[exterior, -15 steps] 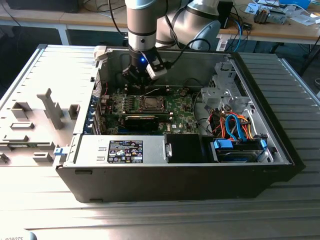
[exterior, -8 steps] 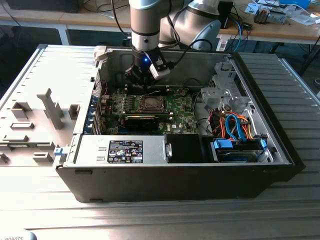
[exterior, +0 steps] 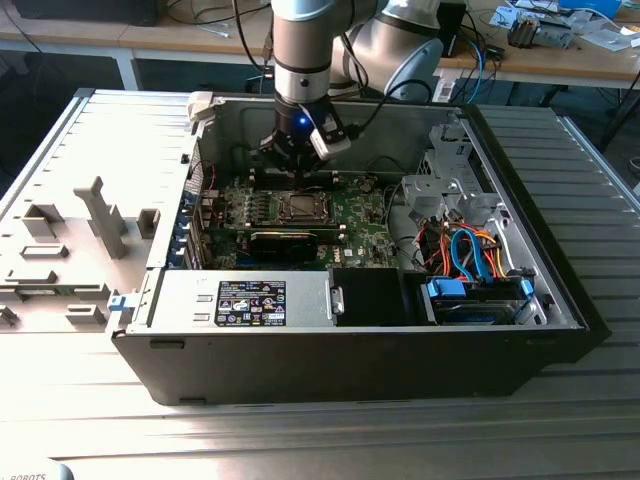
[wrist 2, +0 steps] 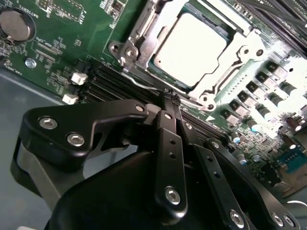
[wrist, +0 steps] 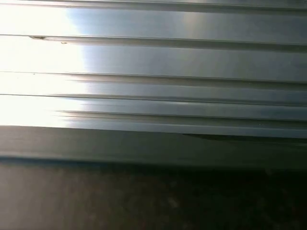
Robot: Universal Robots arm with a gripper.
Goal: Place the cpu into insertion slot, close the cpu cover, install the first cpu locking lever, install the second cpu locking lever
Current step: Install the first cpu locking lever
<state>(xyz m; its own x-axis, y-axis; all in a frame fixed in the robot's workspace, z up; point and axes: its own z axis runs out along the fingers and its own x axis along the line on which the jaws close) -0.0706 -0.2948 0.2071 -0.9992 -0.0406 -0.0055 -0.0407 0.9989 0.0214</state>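
Hovering with tips pressed together, the tool (wrist 2: 171, 97) nears the cpu (wrist 2: 189, 48) under its cpu cover (wrist 2: 139, 45).

An open computer case (exterior: 340, 350) sits on a ribbed metal table (exterior: 90, 420), blue and orange cables (exterior: 470, 255) apparently bundled inside.

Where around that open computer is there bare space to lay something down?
The ribbed metal table in front of the computer case is bare. Inside, it is crowded: the green board, coloured cables, and the gripper beside the chip.
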